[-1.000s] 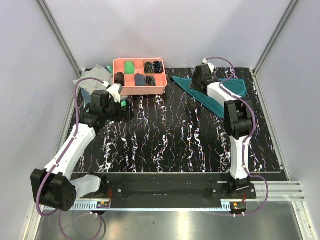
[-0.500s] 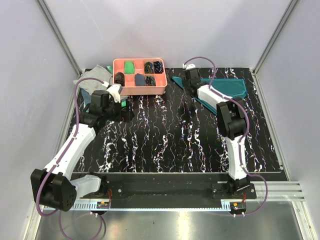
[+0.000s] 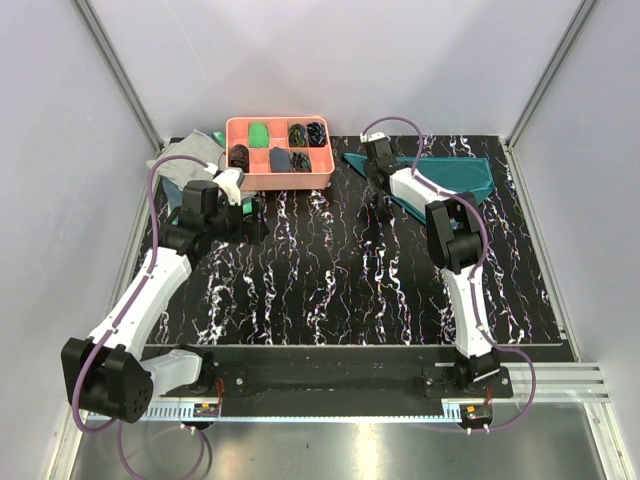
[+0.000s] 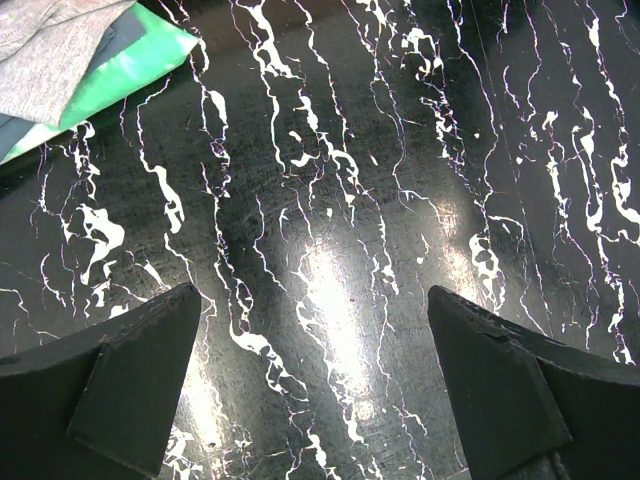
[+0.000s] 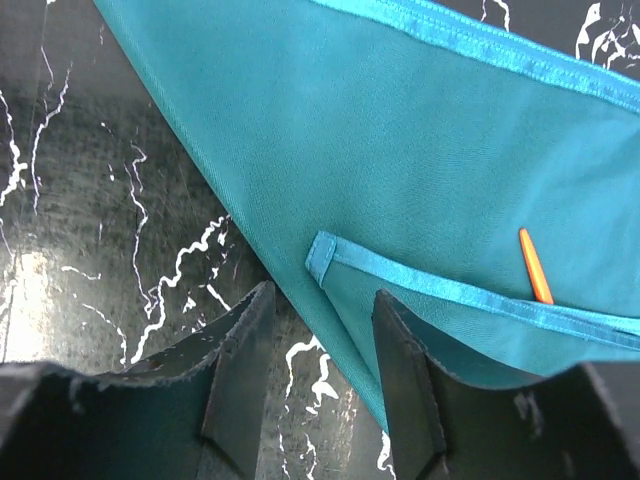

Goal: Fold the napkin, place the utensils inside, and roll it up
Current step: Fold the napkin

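Observation:
The teal napkin [image 3: 455, 178] lies folded at the back right of the table. In the right wrist view the napkin [image 5: 400, 130] fills the upper right, with a folded-over hemmed corner [image 5: 322, 255]. The orange tip of the fork [image 5: 534, 265] pokes out from under that fold; the spoon is hidden. My right gripper [image 3: 385, 184] is open at the napkin's left front edge. In the wrist view the right gripper [image 5: 325, 300] straddles that edge just below the corner. My left gripper [image 3: 250, 222] is open and empty, and in its wrist view the left gripper [image 4: 313, 300] is over bare table.
A pink compartment tray [image 3: 240, 128] with rolled cloths stands at the back. A light grey cloth [image 3: 185, 155] and a bright green cloth [image 3: 218, 137] lie left of it. Both also show in the left wrist view, grey [image 4: 50, 40] and green [image 4: 120, 75]. The table is black marble-patterned.
My right gripper has turned and lowered at the napkin's left front edge. The left arm has not moved.

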Robot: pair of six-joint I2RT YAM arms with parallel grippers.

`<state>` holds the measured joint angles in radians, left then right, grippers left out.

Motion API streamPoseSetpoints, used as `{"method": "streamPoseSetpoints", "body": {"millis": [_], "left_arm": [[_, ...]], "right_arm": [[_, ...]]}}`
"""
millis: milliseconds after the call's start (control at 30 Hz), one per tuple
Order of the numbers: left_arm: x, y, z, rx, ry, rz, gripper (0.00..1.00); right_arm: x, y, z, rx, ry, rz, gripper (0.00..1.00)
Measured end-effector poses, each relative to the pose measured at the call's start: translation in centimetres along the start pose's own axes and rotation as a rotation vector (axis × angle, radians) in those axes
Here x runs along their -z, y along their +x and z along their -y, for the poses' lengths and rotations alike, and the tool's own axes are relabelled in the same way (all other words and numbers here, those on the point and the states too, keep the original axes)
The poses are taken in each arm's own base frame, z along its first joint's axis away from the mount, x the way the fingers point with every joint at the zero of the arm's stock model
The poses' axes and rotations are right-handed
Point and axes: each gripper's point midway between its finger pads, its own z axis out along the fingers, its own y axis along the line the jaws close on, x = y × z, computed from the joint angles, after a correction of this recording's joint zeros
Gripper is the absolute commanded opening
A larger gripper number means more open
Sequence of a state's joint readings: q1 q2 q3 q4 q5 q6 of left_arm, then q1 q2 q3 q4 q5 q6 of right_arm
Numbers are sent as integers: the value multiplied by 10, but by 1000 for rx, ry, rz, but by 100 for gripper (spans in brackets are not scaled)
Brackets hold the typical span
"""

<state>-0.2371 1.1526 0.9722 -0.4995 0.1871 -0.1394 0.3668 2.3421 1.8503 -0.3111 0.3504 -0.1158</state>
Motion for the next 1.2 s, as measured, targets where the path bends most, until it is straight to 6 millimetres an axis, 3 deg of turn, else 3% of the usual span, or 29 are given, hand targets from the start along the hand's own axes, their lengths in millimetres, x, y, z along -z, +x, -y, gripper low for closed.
{"method": "streamPoseSetpoints", "body": {"millis": [233, 767, 1200], "left_arm": [[0, 0, 0, 0, 0, 0, 99], [0, 0, 0, 0, 1, 1, 99], [2, -2, 1, -1, 3, 8, 99]], "right_arm": [[-3, -3, 0, 9, 1, -21, 41], [-11, 6, -3, 38, 0, -101, 37], [-10, 13, -4, 57, -9, -152, 9]]}}
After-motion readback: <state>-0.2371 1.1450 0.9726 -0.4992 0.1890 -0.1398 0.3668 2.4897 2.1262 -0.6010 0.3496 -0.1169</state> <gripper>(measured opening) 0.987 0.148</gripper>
